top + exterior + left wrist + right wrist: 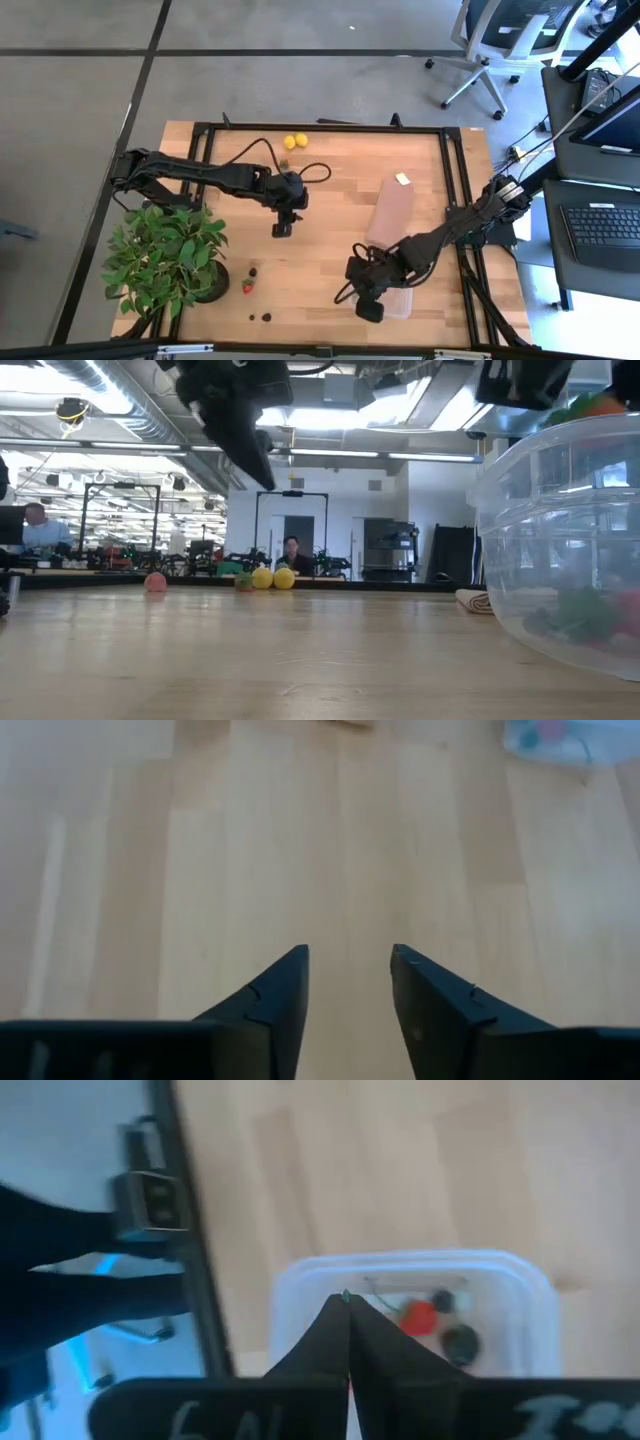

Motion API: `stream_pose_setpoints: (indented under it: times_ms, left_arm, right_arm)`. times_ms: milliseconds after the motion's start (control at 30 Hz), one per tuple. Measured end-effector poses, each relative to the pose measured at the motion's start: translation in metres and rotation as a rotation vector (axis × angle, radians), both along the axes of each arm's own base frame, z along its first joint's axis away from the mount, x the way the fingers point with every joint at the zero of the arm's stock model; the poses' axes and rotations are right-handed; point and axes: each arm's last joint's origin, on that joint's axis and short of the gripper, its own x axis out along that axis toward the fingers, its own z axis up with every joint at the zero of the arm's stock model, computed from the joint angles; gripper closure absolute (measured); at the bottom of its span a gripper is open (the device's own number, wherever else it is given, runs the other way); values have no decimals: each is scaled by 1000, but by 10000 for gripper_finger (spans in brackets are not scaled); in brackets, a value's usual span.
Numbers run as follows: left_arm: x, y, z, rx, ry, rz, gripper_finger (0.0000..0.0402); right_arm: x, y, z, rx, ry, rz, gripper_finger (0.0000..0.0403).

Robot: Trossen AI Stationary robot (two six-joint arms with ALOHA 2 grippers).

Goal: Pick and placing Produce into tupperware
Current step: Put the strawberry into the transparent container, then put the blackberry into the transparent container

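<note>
The right gripper [347, 1305] was held over the clear tupperware [300, 1285], its fingers pressed together, nothing visibly held. Red and dark fruit pieces [420, 1316] lay inside the tupperware. The left gripper [349, 965] was parted and empty above bare tabletop [200, 870], well apart from the tupperware.

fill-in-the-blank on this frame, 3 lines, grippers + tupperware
1. The left gripper hovers over bare table with fingers ____.
2. The right gripper is above the ____, fingers shut.
3. The two lemons lie on the table's ____ edge in the high view.

Missing: open; tupperware; far
</note>
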Motion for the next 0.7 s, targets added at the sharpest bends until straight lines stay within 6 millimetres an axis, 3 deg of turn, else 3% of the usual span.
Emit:
stream_pose_setpoints:
  times_ms: [367, 700]
  left_arm:
    - [-11, -22, -6, -28, 124, -89, 237]
    - [-13, -25, -7, -28, 139, -143, 184]
  right_arm:
    - [3, 3, -36, -104, 145, -36, 390]
    - [3, 4, -37, -101, 158, -4, 346]
